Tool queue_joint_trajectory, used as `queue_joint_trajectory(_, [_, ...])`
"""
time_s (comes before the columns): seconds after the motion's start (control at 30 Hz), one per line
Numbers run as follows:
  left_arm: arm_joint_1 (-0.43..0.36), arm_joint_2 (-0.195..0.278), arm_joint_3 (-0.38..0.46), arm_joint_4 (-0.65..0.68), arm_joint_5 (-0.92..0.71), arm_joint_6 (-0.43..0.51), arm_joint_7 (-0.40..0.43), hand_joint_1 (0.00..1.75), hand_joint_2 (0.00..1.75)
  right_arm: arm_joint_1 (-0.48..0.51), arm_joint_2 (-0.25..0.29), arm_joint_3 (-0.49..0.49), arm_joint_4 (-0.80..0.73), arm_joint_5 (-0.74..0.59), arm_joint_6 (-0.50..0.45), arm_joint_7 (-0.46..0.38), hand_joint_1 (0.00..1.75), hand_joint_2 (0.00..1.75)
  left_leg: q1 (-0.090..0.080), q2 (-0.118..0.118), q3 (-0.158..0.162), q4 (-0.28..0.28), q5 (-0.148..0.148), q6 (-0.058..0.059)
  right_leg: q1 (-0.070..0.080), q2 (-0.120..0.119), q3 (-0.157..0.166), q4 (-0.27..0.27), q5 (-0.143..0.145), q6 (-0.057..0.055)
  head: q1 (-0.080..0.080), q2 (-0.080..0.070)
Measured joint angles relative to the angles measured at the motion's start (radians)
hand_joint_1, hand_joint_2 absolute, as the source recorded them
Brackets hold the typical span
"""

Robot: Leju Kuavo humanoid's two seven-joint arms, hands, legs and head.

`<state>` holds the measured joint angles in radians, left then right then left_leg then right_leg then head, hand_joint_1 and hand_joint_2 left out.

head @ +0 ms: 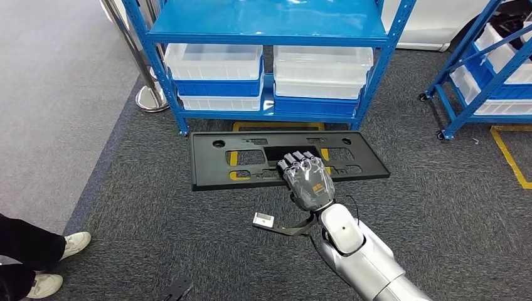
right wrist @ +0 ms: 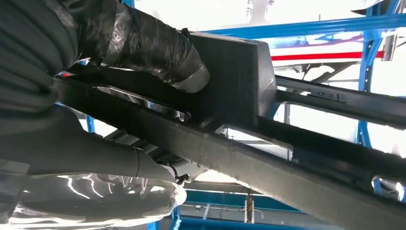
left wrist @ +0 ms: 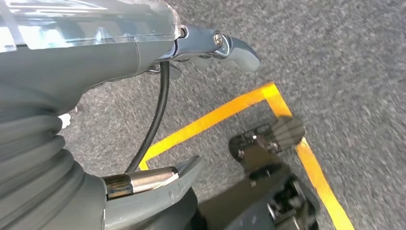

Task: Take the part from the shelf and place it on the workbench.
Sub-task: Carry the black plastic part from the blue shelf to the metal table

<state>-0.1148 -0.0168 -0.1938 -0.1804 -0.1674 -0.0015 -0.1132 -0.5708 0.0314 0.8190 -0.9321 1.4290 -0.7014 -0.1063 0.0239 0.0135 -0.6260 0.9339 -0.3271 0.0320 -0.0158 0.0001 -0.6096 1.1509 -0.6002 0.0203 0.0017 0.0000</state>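
My right hand [head: 308,180] holds the long black part [head: 213,164] by its near edge, in front of the blue shelf [head: 263,28]. My left hand [left wrist: 72,67] is open.

1. The right arm [head: 361,257] is silver. It reaches forward, out toward the blue shelf [head: 266,31].
2. The right hand [head: 307,179] holds a long, flat black part [head: 207,169] in front of the shelf. The fingers [head: 300,162] curl over the top of the part near its middle.
3. In the right wrist view, the thumb [right wrist: 158,52] presses on one face of the part, and the rest of the hand sits on the other side.
4. The left hand [left wrist: 143,62] hangs down over the floor. Its fingers are apart and hold nothing.
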Motion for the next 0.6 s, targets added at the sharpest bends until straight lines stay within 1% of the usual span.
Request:
queue_joint_trajectory(0.03, [0.0, 0.0, 0.0, 0.0, 0.0, 0.0, 0.0, 0.0, 1.75, 0.002, -0.002, 0.0, 0.0, 0.0, 0.0, 0.0, 1.75, 1.75, 0.002, 0.0, -0.006, 0.003, 0.001, -0.001, -0.006, 0.0, -0.022, 0.057, -0.026, 0.007, 0.0, 0.0])
queue_joint_trajectory(0.07, [0.0, 0.0, 0.0, 0.0, 0.0, 0.0, 0.0, 0.0, 1.75, 0.004, -0.003, 0.0, 0.001, 0.001, 0.0, -0.001, 1.75, 1.75, 0.004, 0.0, -0.013, 0.009, 0.002, -0.004, -0.012, 0.0, -0.034, 0.092, -0.035, 0.014, 0.0, 0.0])
queue_joint_trajectory(0.1, [0.0, 0.0, 0.0, 0.0, 0.0, 0.0, 0.0, 0.0, 1.75, 0.006, -0.005, 0.0, 0.001, 0.001, 0.0, -0.001, 1.75, 1.75, 0.008, 0.0, -0.022, 0.017, 0.003, -0.008, -0.018, 0.0, -0.03, 0.092, -0.024, 0.022, 0.0, 0.0])
queue_joint_trajectory(0.13, [0.0, -0.001, 0.0, 0.0, -0.001, -0.001, 0.0, 0.0, 1.75, 0.006, -0.006, 0.0, 0.001, 0.001, 0.0, -0.001, 1.75, 1.75, 0.015, 0.0, -0.033, 0.028, 0.003, -0.014, -0.025, -0.001, -0.007, 0.056, 0.002, 0.032, 0.0, 0.0])
queue_joint_trajectory(0.17, [0.0, -0.001, 0.0, 0.0, -0.001, -0.001, 0.0, 0.0, 1.75, 0.005, -0.006, 0.0, 0.001, 0.001, 0.0, -0.001, 1.75, 1.75, 0.021, 0.0, -0.044, 0.041, 0.003, -0.023, -0.033, -0.001, 0.026, -0.007, 0.027, 0.043, 0.0, 0.0])
queue_joint_trajectory(0.2, [-0.001, 0.0, 0.0, 0.0, -0.001, 0.0, 0.0, 0.0, 1.75, 0.005, -0.006, 0.0, 0.001, 0.001, 0.0, -0.001, 1.75, 1.75, 0.025, -0.002, -0.055, 0.053, 0.003, -0.034, -0.035, 0.003, 0.054, -0.057, 0.048, 0.05, 0.0, 0.0])
queue_joint_trajectory(0.23, [-0.001, 0.001, 0.0, 0.0, -0.001, 0.0, 0.0, 0.0, 1.75, 0.004, -0.006, 0.0, 0.0, 0.001, 0.0, -0.001, 1.75, 1.75, 0.026, -0.003, -0.065, 0.063, 0.004, -0.046, -0.035, 0.008, 0.07, -0.09, 0.061, 0.049, 0.0, 0.0])
queue_joint_trajectory(0.27, [-0.001, 0.001, 0.0, 0.0, -0.001, 0.0, 0.0, 0.0, 1.75, 0.003, -0.007, 0.0, 0.0, 0.001, 0.0, -0.001, 1.75, 1.75, 0.026, -0.006, -0.073, 0.071, 0.008, -0.057, -0.034, 0.013, 0.071, -0.101, 0.064, 0.043, -0.001, 0.0])
queue_joint_trajectory(0.3, [0.0, 0.002, 0.0, 0.0, -0.002, 0.0, 0.0, 0.0, 1.75, 0.004, -0.007, 0.0, 0.0, 0.001, 0.0, -0.001, 1.75, 1.75, 0.025, -0.008, -0.078, 0.072, 0.016, -0.066, -0.03, 0.018, 0.061, -0.09, 0.068, 0.031, -0.001, 0.0])
queue_joint_trajectory(0.33, [0.002, 0.001, 0.0, 0.0, -0.002, -0.001, 0.0, 0.0, 1.75, 0.005, -0.007, 0.0, 0.0, 0.001, 0.0, -0.001, 1.75, 1.75, 0.026, -0.01, -0.08, 0.07, 0.024, -0.074, -0.029, 0.019, 0.051, -0.087, 0.073, 0.019, -0.002, 0.0])
queue_joint_trajectory(0.37, [0.005, 0.001, 0.0, 0.0, -0.003, -0.001, 0.0, 0.0, 1.75, 0.005, -0.007, 0.0, 0.001, 0.001, 0.0, -0.001, 1.75, 1.75, 0.029, -0.011, -0.085, 0.07, 0.026, -0.08, -0.029, 0.017, 0.042, -0.085, 0.079, 0.006, -0.002, 0.0])
queue_joint_trajectory(0.4, [0.008, 0.0, 0.0, 0.0, -0.003, -0.001, 0.0, 0.0, 1.75, 0.006, -0.007, 0.0, 0.001, 0.0, 0.0, -0.001, 1.75, 1.75, 0.031, -0.011, -0.092, 0.078, 0.009, -0.082, -0.027, 0.016, 0.032, -0.085, 0.088, -0.006, -0.003, 0.0])
queue_joint_trajectory(0.43, [0.01, 0.0, 0.0, 0.0, -0.004, -0.001, 0.0, 0.0, 1.75, 0.006, -0.006, 0.0, 0.001, 0.0, 0.0, -0.001, 1.75, 1.75, 0.032, -0.01, -0.103, 0.108, -0.03, -0.082, -0.025, 0.014, 0.021, -0.086, 0.1, -0.017, -0.003, 0.0])
queue_joint_trajectory(0.47, [0.011, 0.0, 0.0, 0.0, -0.004, -0.001, 0.0, 0.0, 1.75, 0.006, -0.006, 0.0, 0.001, 0.0, 0.0, -0.001, 1.75, 1.75, 0.032, -0.01, -0.118, 0.16, -0.086, -0.08, -0.023, 0.013, 0.008, -0.087, 0.111, -0.027, -0.005, 0.0])
queue_joint_trajectory(0.5, [0.01, 0.0, 0.0, 0.0, -0.004, -0.001, 0.001, 0.0, 1.75, 0.006, -0.005, 0.0, 0.001, 0.0, 0.0, -0.001, 1.75, 1.75, 0.028, -0.009, -0.133, 0.228, -0.147, -0.076, -0.018, 0.012, -0.006, -0.087, 0.122, -0.032, -0.006, 0.0])
queue_joint_trajectory(0.53, [0.009, 0.0, 0.0, 0.0, -0.004, -0.001, 0.0, 0.0, 1.75, 0.007, -0.006, 0.0, 0.001, 0.0, 0.0, -0.001, 1.75, 1.75, 0.024, -0.01, -0.144, 0.299, -0.194, -0.071, -0.013, 0.01, -0.02, -0.087, 0.134, -0.036, -0.007, 0.0])
queue_joint_trajectory(0.57, [0.008, 0.0, 0.0, 0.0, -0.004, -0.001, 0.0, 0.0, 1.75, 0.008, -0.006, 0.0, 0.001, -0.001, 0.0, -0.001, 1.75, 1.75, 0.019, -0.01, -0.146, 0.355, -0.219, -0.066, -0.007, 0.009, -0.034, -0.087, 0.145, -0.039, -0.008, 0.0])
queue_joint_trajectory(0.6, [0.008, 0.0, 0.0, 0.0, -0.004, -0.001, 0.0, 0.0, 1.75, 0.009, -0.006, 0.0, 0.002, -0.002, 0.0, -0.001, 1.75, 1.75, 0.013, -0.01, -0.131, 0.383, -0.221, -0.059, 0.0, 0.008, -0.048, -0.086, 0.155, -0.041, -0.008, 0.0])
